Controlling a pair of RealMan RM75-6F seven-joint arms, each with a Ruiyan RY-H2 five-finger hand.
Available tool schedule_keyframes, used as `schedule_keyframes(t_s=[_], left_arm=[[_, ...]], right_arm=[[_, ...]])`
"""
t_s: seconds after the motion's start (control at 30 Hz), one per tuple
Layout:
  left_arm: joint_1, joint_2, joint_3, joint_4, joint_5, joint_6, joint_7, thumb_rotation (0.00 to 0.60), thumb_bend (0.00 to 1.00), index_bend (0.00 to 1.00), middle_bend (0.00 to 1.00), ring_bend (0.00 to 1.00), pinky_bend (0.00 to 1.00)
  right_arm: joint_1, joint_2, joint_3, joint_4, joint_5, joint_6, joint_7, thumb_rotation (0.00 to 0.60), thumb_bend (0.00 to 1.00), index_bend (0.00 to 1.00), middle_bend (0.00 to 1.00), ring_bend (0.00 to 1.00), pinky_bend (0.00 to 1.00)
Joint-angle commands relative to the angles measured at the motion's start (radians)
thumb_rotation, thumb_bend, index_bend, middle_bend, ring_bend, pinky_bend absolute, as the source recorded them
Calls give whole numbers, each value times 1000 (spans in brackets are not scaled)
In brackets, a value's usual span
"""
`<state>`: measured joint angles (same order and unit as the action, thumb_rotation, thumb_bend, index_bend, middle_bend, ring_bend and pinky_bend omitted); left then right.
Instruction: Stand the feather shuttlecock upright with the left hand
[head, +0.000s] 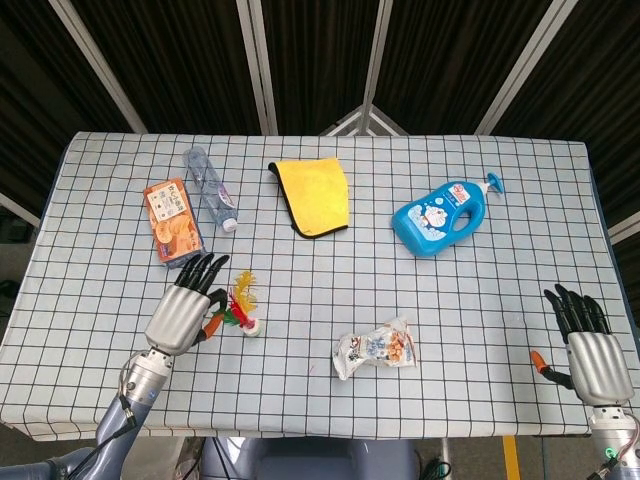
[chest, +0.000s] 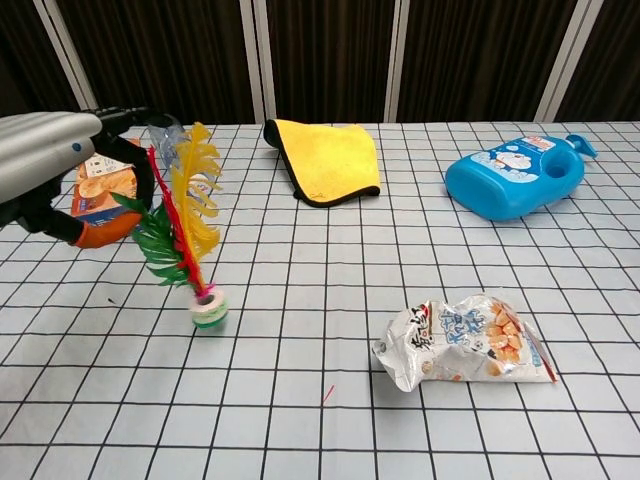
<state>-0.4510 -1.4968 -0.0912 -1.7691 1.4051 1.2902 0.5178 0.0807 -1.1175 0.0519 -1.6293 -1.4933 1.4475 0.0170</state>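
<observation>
Small feather shuttlecock (chest: 188, 215) with yellow, red and green feathers and a round white-green base sits on the checked tablecloth (head: 320, 400), base down, feathers rising but leaning toward the left hand (head: 182, 312); landmark for everything else. Left hand, silver with black fingers, is just beside the shuttlecock on its left, fingers curved around the feathers with the orange-tipped thumb against the green one; looks like it grips the feathers, base apparently touching the cloth. Orange rectangular cracker box (head: 172, 221) lies behind the shuttlecock, to the far left of it. Clear plastic water bottle (head: 210, 188) lies next to that box, further back from the shuttlecock. Folded yellow cloth (head: 312, 195) is well behind the shuttlecock and to its right. Crinkled white snack bag (chest: 462, 339) lies to the right of the shuttlecock, a bit nearer the front edge. Blue detergent bottle (chest: 517, 177) lies on its side far right and back from the shuttlecock. Right hand (head: 591, 351) is far right of the shuttlecock at the table's front corner, fingers extended and apart, holding nothing.
</observation>
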Motion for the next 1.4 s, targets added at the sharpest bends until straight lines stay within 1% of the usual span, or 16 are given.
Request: schedule_keyframes(t_s=[0.03, 0.27, 0.5, 0.8, 0.87, 0.97, 1.0, 1.07, 1.1, 1.13, 1.3, 1.4], left_arm=[[9, 12, 4, 12, -7, 1, -28, 600, 607, 548, 35, 0, 0], [14, 16, 8, 23, -1, 2, -51, 600, 607, 548, 36, 0, 0], [17, 20, 4, 13, -2, 8, -44, 600, 607, 548, 35, 0, 0], [24, 22, 19, 26, -7, -4, -55, 600, 583, 538, 32, 0, 0], [26, 23, 20, 31, 0, 2, -56, 600, 548, 496, 28, 0, 0], [31, 30, 24, 27, 23, 14, -78, 600, 403, 302, 5, 0, 0], [33, 33, 26, 24, 32, 20, -87, 600, 345, 222, 0, 0, 0], [42, 44, 30, 13, 52, 38, -101, 600, 278, 115, 0, 0, 0], [47, 51, 34, 5, 61, 47, -105, 600, 259, 80, 0, 0, 0], [54, 60, 38, -6, 70, 58, -109, 600, 247, 59, 0, 0, 0], [93, 130, 67, -70, 110, 102, -149, 600, 214, 42, 0, 0, 0], [139, 192, 100, -95, 131, 146, -213, 600, 200, 27, 0, 0, 0]], right_arm=[[0, 0, 0, 0, 1, 0, -2, 600, 334, 0, 0, 0, 0], [0, 1, 0, 0, 3, -1, -4, 600, 334, 0, 0, 0, 0], [-1, 2, 0, 1, 2, -1, 3, 600, 334, 0, 0, 0, 0], [-1, 3, -1, -1, 1, -2, 0, 600, 334, 0, 0, 0, 0], [-1, 3, -1, -1, 0, -1, -1, 600, 334, 0, 0, 0, 0], [-1, 3, -1, -1, 1, -1, 0, 600, 334, 0, 0, 0, 0], [-1, 3, -1, -1, 2, -2, 0, 600, 334, 0, 0, 0, 0], [-1, 3, -1, -1, 2, -2, 0, 600, 333, 0, 0, 0, 0], [-1, 3, 0, 0, 1, -1, -1, 600, 334, 0, 0, 0, 0], [-1, 3, -1, 0, 0, -1, -1, 600, 334, 0, 0, 0, 0], [-2, 3, -2, 0, -2, 0, -3, 600, 334, 0, 0, 0, 0], [-1, 3, -4, 2, -4, -2, -6, 600, 334, 0, 0, 0, 0]])
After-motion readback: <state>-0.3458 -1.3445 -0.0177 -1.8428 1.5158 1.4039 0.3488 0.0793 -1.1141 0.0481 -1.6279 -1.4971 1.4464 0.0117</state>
